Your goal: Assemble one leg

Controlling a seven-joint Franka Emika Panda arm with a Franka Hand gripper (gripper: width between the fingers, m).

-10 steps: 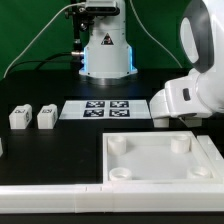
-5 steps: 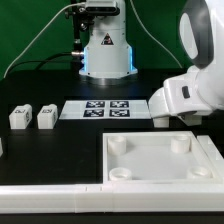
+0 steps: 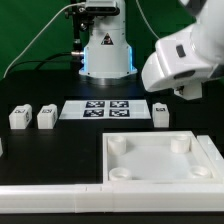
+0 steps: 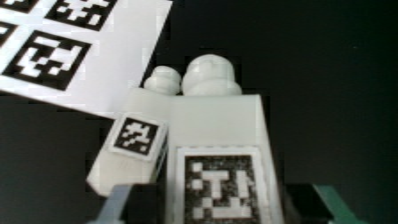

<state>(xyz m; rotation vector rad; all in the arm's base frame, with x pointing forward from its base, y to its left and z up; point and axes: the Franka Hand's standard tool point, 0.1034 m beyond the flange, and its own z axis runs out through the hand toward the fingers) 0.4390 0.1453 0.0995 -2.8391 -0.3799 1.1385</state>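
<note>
In the wrist view a chunky white leg (image 4: 222,130) with a black-and-white tag on its face fills the gap between my fingers. My gripper (image 4: 222,203) is shut on it, one grey finger (image 4: 132,205) on each side. A second leg (image 4: 143,125) lies right beside the held one, near the marker board (image 4: 80,55). In the exterior view my gripper hand (image 3: 185,60) hangs raised at the exterior view's right, and it hides all but the end of the held leg. The other leg (image 3: 161,113) stands on the table below the hand.
Two more legs (image 3: 19,117) (image 3: 46,117) stand at the exterior view's left. The marker board (image 3: 105,108) lies in the middle. A large white square panel (image 3: 160,172) with corner sockets lies in front. The arm's base (image 3: 105,50) stands behind.
The hand has risen from the table, uncovering the leg next to the marker board. The jaws stay at the same width.
</note>
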